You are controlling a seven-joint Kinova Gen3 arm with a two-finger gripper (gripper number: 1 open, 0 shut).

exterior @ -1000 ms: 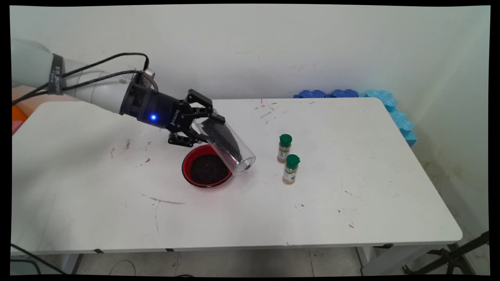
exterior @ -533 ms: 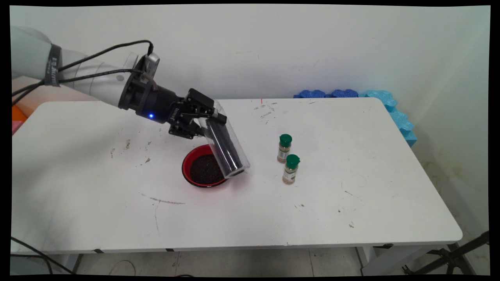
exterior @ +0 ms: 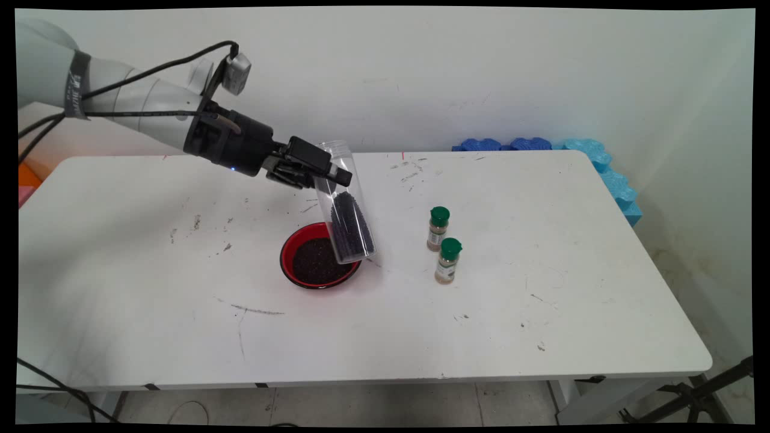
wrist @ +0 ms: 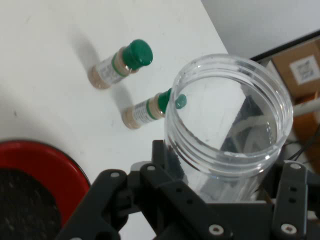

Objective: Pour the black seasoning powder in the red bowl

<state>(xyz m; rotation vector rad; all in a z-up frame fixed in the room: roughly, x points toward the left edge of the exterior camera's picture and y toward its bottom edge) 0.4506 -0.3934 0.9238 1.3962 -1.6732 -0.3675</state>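
My gripper (exterior: 329, 177) is shut on a clear plastic jar (exterior: 348, 204) close to its open mouth. The jar stands nearly upright, tilted a little, with dark grains filling its lower half. Its base hangs over the right rim of a red bowl (exterior: 287, 264) that holds more dark grains. In the hand view the jar's open mouth (wrist: 227, 115) fills the middle, held by the gripper (wrist: 220, 200), and the red bowl (wrist: 45, 160) lies at the lower left. Two green-capped spice bottles (exterior: 438, 228) (exterior: 448, 260) stand to the right of the bowl; the hand view shows them too (wrist: 120, 64) (wrist: 147, 110).
Blue foam pieces (exterior: 523, 144) lie along the white table's (exterior: 541, 325) back right corner and right edge (exterior: 610, 174). Dark scuffs mark the table's left half. A cardboard box (wrist: 302, 70) shows beyond the table in the hand view.
The wrist has turned and lifted, swinging the jar from a steep slant to nearly upright. The grains have slid down to the jar's base. Bowl and bottles have stayed put.
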